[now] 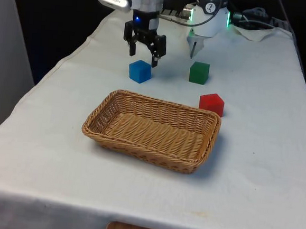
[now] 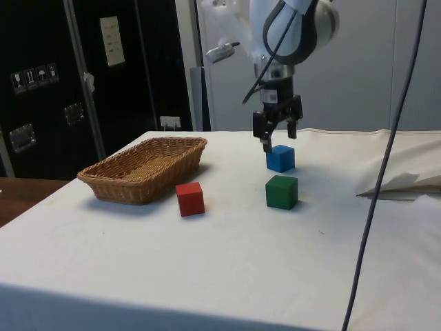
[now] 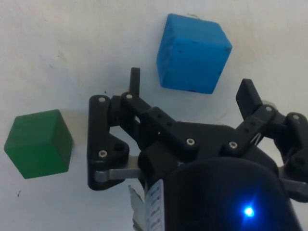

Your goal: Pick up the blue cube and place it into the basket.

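The blue cube [image 1: 140, 71] [image 2: 280, 158] [image 3: 192, 52] rests on the white cloth, beyond the wicker basket's [image 1: 151, 128] [image 2: 144, 167] far rim. My gripper [image 1: 143, 56] [image 2: 276, 136] [image 3: 191, 89] hangs just above and slightly behind the cube, open, its two fingers spread wider than the cube with nothing between them. The basket lies near the table's middle with nothing in it.
A green cube [image 1: 199, 72] [image 2: 282, 191] [image 3: 39, 143] sits to the front view's right of the blue one. A red cube [image 1: 211, 104] [image 2: 189, 198] lies by the basket's far right corner. Crumpled cloth and cables [image 1: 255, 24] lie at the table's far end.
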`<state>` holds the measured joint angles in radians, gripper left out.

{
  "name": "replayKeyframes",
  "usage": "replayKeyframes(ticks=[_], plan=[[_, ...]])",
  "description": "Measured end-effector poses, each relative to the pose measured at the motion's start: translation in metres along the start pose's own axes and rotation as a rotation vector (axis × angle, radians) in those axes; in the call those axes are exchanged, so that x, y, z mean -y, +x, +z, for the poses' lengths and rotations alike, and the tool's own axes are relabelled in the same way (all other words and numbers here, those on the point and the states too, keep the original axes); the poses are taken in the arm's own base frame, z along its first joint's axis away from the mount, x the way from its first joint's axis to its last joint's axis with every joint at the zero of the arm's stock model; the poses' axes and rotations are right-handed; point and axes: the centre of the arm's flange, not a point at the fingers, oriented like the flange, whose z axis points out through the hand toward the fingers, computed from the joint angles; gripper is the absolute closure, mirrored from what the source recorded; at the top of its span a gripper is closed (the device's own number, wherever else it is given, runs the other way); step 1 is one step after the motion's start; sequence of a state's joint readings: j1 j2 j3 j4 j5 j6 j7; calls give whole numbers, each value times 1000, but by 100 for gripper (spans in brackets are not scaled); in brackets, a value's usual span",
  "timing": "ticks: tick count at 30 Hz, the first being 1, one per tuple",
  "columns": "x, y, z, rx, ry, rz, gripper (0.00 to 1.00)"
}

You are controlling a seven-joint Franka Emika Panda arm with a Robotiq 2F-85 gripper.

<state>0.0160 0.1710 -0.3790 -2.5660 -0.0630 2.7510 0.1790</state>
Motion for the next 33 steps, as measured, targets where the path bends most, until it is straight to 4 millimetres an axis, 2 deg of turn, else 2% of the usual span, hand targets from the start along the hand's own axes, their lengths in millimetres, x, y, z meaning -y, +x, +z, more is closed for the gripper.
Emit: replayKeyframes(ticks=[18, 25, 33], plan=[[7, 2, 26, 2, -17, 2, 0], [-2, 1, 40, -11, -25, 10, 0], [-10, 1, 41, -16, -29, 15, 0]])
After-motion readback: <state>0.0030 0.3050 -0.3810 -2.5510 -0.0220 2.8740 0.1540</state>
